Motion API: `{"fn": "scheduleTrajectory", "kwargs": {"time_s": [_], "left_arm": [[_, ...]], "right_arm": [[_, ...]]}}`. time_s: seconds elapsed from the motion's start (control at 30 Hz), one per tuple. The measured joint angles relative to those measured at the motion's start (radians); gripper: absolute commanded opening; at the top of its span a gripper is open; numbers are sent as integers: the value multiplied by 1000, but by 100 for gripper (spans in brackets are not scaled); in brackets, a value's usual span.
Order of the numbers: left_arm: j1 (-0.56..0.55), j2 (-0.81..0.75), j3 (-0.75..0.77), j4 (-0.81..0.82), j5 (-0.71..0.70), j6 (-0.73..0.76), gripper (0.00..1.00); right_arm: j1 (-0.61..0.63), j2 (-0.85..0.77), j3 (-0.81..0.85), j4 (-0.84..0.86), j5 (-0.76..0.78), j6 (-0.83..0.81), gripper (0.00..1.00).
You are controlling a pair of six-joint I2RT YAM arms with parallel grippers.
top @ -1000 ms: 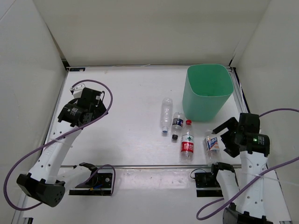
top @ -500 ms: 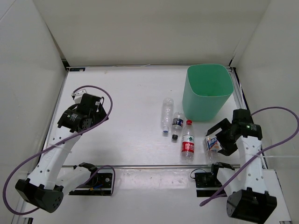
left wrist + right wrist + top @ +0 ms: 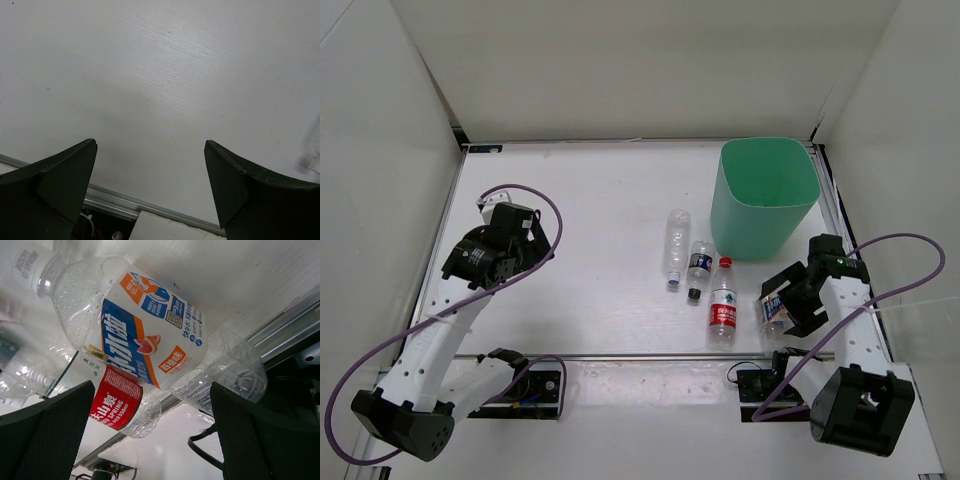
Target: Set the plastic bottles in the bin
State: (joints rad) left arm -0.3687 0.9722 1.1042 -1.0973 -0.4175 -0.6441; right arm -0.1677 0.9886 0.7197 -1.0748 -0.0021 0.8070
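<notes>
Jaws of your right gripper [image 3: 776,306] stand wide apart, straddling the blue-and-white-labelled bottle [image 3: 150,335], which lies near the near-right corner of the tabletop [image 3: 160,60]. Toward the middle lie the red-labelled bottle [image 3: 722,307], dark-labelled bottle [image 3: 698,266] and unlabelled bottle [image 3: 675,243], all outside the mint-green bin [image 3: 752,225] at the far-right corner. Your left gripper [image 3: 150,150] hangs spread over bare tabletop near the left edge.

right jaws closer around blue-white bottle [image 3: 773,307]

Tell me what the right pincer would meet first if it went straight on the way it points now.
Most likely the blue-and-white-labelled bottle, which lies centred between the fingers of the open right pincer in the wrist view. The red-labelled bottle appears to lie beyond it.
</notes>
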Motion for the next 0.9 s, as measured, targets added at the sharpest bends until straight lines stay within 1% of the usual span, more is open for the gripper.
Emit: {"fn": "scheduleTrajectory", "kwargs": {"time_s": [0.37,0.7,0.9], "left_arm": [[0,2,-23,8,0,15,100],[0,2,-32,8,11,16,100],[0,6,-42,24,11,11,100]], "right_arm": [[21,146,26,-1,22,37,100],[139,238,77,-45,98,100,100],[243,302,182,-114,169,118,100]]}}
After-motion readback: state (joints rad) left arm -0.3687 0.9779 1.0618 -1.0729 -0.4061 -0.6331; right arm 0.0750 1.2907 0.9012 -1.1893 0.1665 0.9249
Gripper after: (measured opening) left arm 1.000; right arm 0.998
